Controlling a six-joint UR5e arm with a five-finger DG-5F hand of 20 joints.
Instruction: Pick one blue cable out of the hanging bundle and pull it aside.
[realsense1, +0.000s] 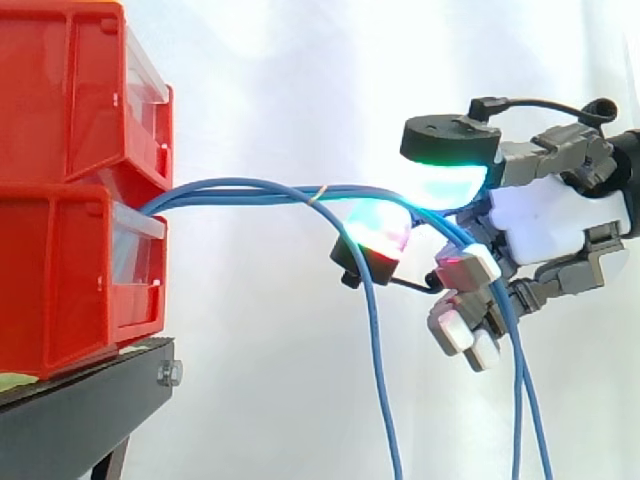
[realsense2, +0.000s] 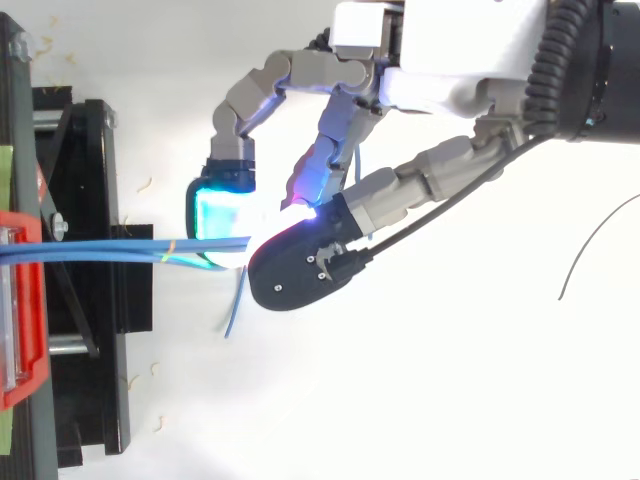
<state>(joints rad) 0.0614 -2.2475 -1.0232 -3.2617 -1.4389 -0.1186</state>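
A bundle of blue cables comes out between the two red bins and runs right, bound by a thin tie. Past the tie, one blue cable droops free, left of the hand. The other strands run on through my hand and hang down behind it. My hand reaches in from the right at cable height. Its fingers are curled round those strands, with a green-glowing pad above them and a magenta pad below.
Two red bins are stacked on a black stand at the left. A white curtain hangs behind. Below and right of the bins, apart from the hanging cables, is open room.
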